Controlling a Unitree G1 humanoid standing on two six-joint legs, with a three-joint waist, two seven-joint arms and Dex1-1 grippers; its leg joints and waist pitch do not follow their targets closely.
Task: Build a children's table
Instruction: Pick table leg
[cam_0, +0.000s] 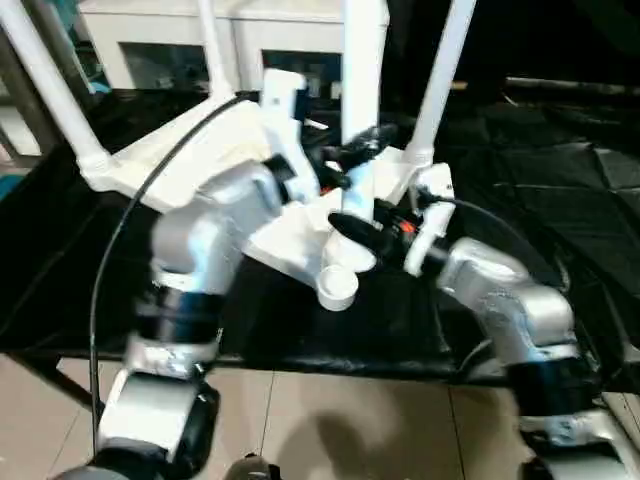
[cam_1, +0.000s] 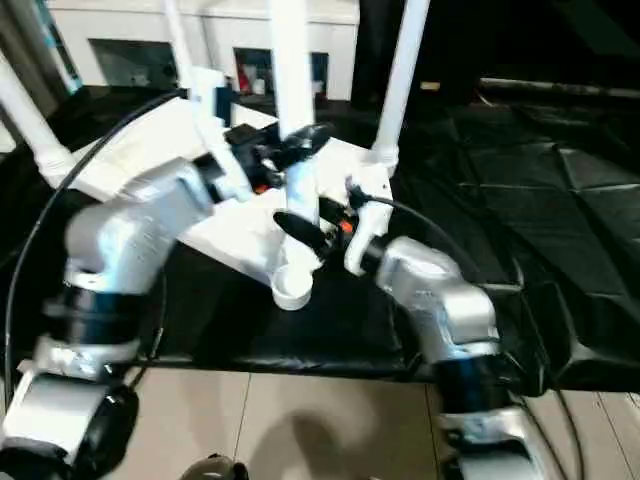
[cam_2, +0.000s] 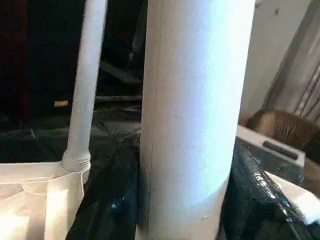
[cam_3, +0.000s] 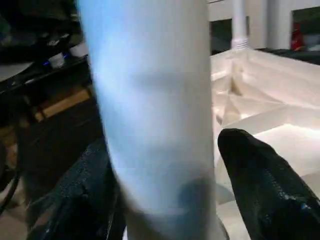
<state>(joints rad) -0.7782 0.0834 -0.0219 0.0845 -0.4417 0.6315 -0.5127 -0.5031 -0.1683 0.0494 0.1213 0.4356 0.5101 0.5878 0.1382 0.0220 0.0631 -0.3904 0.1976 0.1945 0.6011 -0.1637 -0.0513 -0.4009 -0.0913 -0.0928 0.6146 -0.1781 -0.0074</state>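
Black-covered bench (cam_0: 560, 190) carries the upside-down table top (cam_0: 200, 150), three legs already upright. Left gripper (cam_2: 185, 210) clamps the fourth leg (cam_2: 195, 100) above the near corner socket (cam_0: 338, 286); right gripper (cam_3: 165, 200) straddles it, one finger (cam_3: 255, 175) apart from it.

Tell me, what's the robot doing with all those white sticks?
It's building a little white table. The table top lies upside down on a black-covered surface, and three legs already stand up in its corners. The fourth leg is held upright between both hands: the left hand higher up, the right hand lower down, with black fingers on either side of it. Its bottom end isn't in the near corner socket yet.
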